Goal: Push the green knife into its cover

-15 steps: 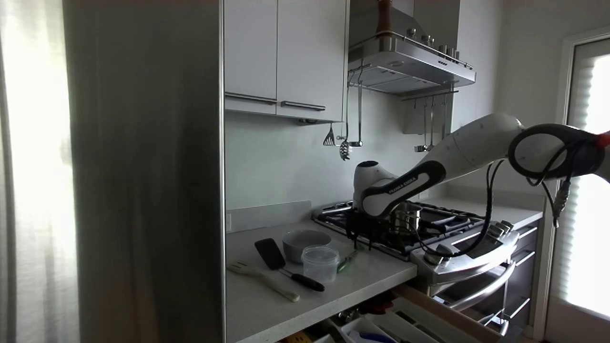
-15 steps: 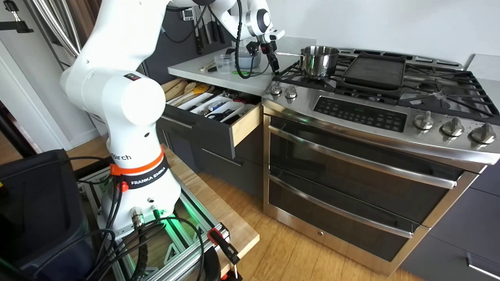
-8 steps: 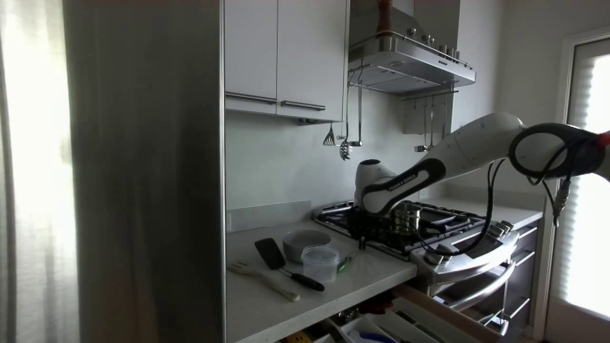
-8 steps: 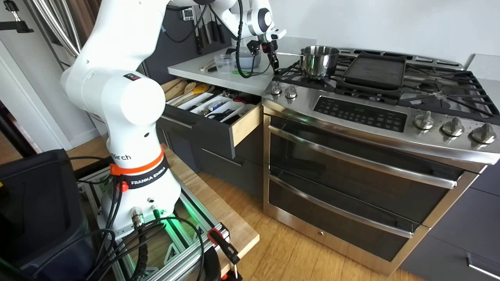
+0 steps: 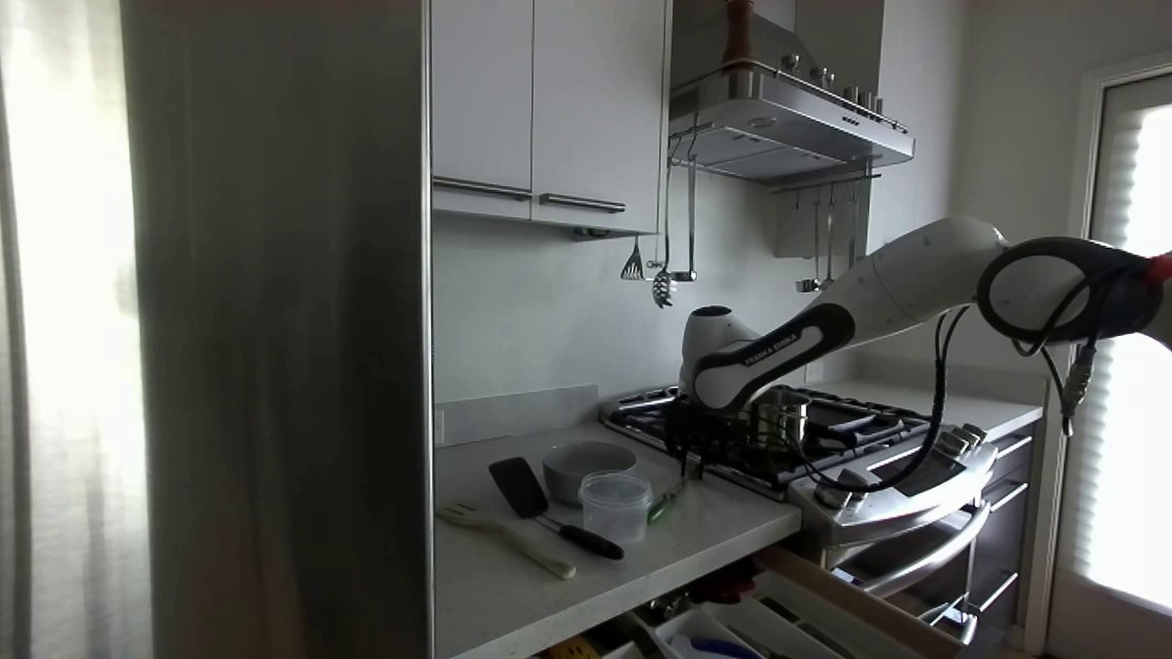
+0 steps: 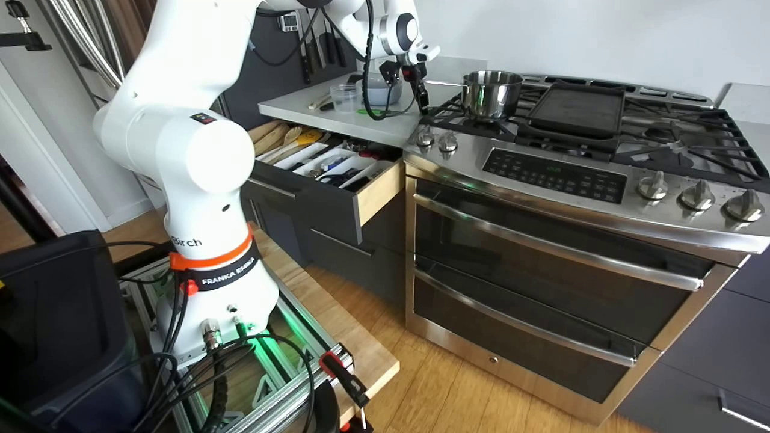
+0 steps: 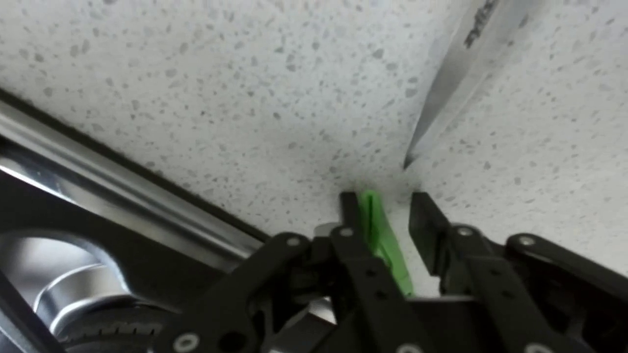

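Stove [image 6: 559,222] beside pale counter [image 7: 245,98]. Gripper [image 7: 384,201] low over counter, fingers [image 7: 426,230] part-way apart, not clamped. Green knife [image 5: 667,502] on counter near clear tub [image 5: 615,514]: exterior view shows handle [image 5: 658,512]; wrist view only blade [image 7: 449,81], slanting, tip towards gripper. Green cover [image 7: 387,242], clear only in wrist view: between fingers, gap on right, long axis angled to blade's.

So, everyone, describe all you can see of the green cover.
The green cover looks slim and plastic, with a dark slot at the end near the bare knife tip. In the wrist view it slants between the fingers of the open hand, a gap to one, contact with the other unclear; its back end is hidden.
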Tool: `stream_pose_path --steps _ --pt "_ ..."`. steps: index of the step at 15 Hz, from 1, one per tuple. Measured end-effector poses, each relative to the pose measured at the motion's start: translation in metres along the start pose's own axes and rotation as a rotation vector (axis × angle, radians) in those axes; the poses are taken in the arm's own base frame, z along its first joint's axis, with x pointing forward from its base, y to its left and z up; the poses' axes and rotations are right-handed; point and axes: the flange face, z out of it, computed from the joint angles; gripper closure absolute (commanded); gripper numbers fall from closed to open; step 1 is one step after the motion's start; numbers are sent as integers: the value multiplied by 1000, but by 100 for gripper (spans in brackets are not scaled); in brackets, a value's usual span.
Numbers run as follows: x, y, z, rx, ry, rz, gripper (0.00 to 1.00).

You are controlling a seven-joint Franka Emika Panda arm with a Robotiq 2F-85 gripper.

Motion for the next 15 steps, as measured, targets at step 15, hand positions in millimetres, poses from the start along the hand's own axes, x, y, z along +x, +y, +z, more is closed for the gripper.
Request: stream_pose_path --steps 15 --pt "3 -6 1 69 35 -87 0"
